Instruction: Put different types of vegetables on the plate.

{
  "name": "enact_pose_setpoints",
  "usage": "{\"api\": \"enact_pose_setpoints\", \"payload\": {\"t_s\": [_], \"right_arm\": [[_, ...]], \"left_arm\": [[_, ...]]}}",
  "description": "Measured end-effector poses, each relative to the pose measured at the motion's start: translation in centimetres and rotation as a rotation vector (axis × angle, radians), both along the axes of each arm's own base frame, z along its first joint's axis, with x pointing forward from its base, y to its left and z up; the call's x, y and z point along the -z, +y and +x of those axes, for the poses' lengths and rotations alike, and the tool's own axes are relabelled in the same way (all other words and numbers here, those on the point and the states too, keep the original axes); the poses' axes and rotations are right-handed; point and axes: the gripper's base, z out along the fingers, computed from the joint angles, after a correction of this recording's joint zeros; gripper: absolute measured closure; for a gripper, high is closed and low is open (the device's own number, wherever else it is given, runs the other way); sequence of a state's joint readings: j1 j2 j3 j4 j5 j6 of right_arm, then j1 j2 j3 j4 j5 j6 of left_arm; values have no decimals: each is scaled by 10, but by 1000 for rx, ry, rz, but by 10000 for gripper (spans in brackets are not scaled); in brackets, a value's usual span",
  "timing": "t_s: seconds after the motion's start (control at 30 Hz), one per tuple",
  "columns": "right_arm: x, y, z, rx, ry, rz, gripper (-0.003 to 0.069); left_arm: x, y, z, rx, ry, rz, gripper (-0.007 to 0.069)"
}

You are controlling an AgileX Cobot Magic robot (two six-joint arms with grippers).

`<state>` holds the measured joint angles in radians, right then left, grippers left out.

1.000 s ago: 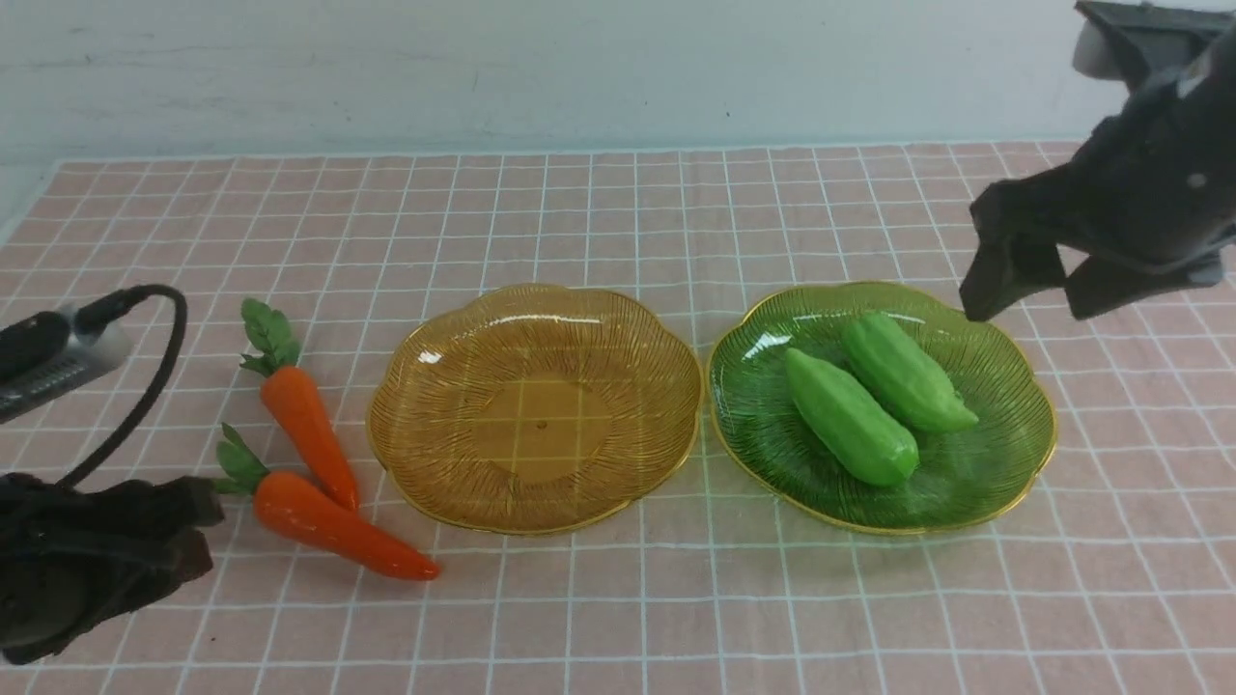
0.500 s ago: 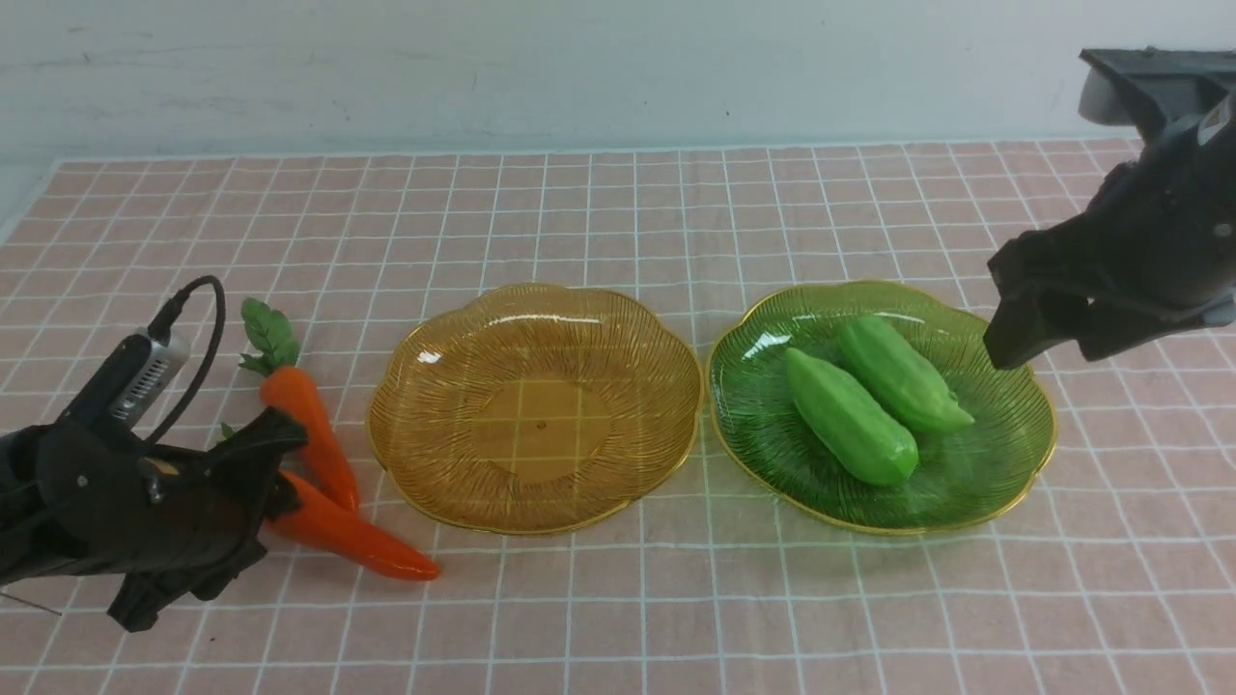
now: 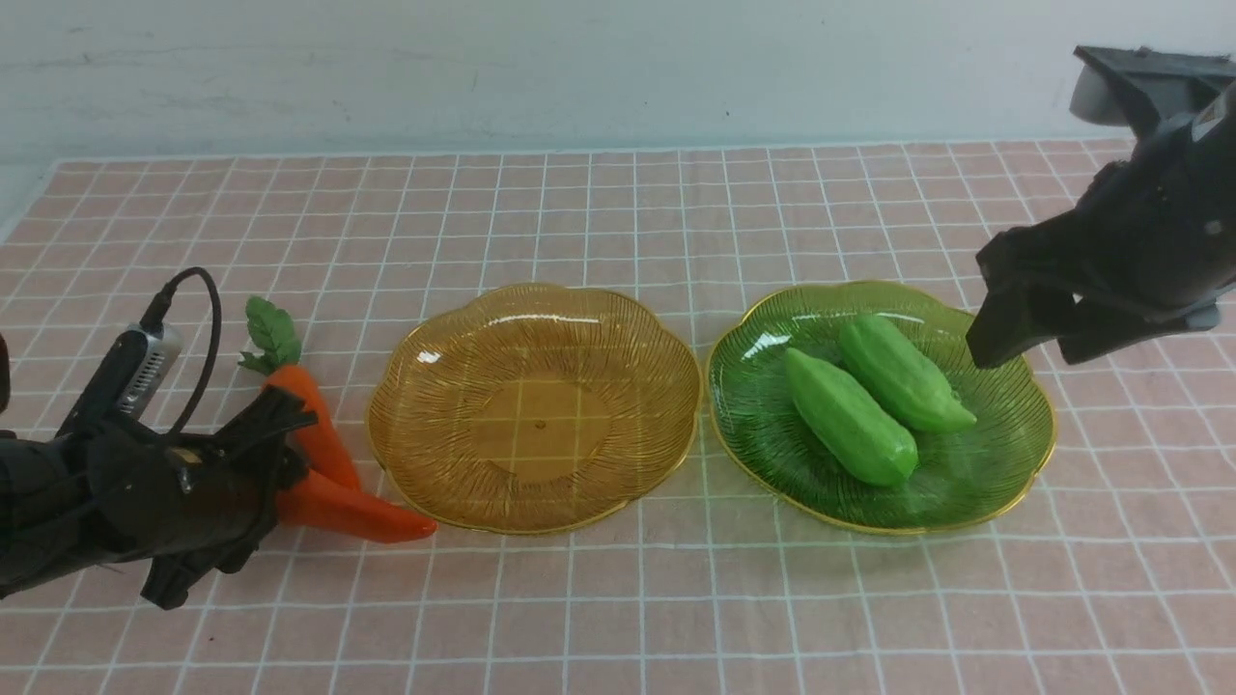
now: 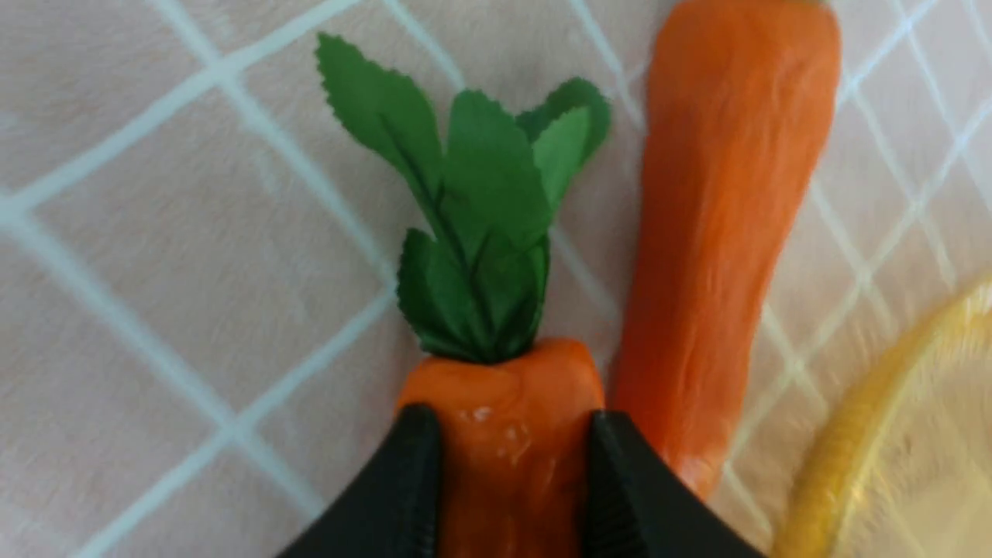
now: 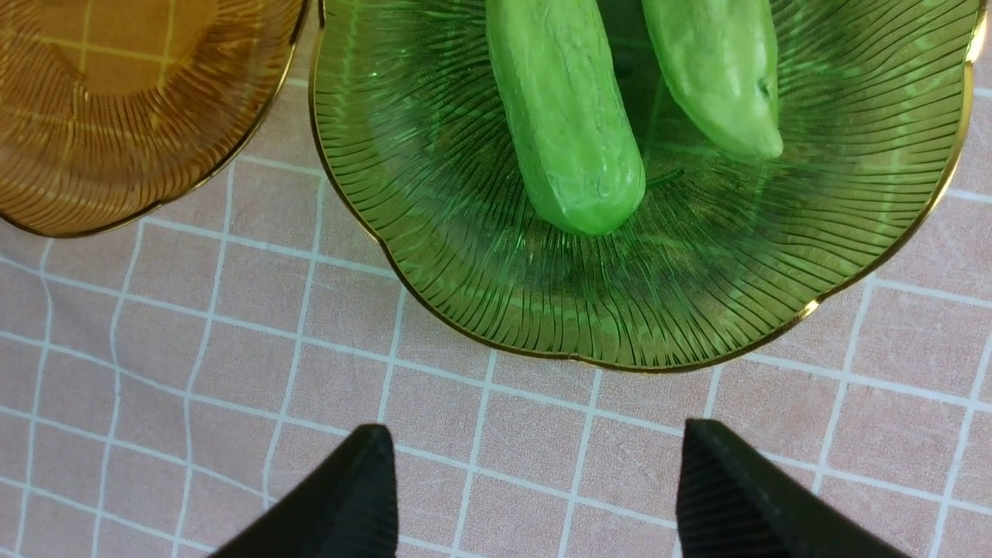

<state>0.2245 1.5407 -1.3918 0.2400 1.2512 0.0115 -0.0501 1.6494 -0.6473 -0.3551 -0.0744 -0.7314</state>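
A pink checked tablecloth [image 3: 618, 222] fills the front view. At centre sits an empty amber glass plate [image 3: 541, 290], and at right a green glass plate [image 3: 966, 473] holds two gourds [image 3: 850, 417] lying side by side. At lower left are two toy carrots. The far carrot [image 3: 328, 454] lies on the cloth, and the near carrot [image 3: 357, 516] has its tip just beside the amber rim.

The left gripper [image 4: 513, 442] has its fingers pressed against both flanks of the near carrot's thick end, just below the leaves. That looks the best hold: the body seems light, stiff and tapered, so a grip nearer the tip could slip, and the leaves look floppy.

The right gripper [image 5: 535, 442], at the front view's right edge, hangs with its fingers spread wide and holds nothing.
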Motion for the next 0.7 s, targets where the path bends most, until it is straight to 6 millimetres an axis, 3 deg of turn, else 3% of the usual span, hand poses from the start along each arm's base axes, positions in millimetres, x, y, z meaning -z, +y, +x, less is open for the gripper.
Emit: {"api": "enact_pose_setpoints", "payload": {"t_s": [0.43,0.6,0.7], "right_arm": [[0,0,0,0,0,0,216],[0,0,0,-1,0,0,216],[0,0,0,-1,0,0,216]], "left_arm": [[-53,-4,-16,214,-64,119,444],[-105,-30,15,501,-50,214,446],[-119,-50,40,627,-68,256,446]]}}
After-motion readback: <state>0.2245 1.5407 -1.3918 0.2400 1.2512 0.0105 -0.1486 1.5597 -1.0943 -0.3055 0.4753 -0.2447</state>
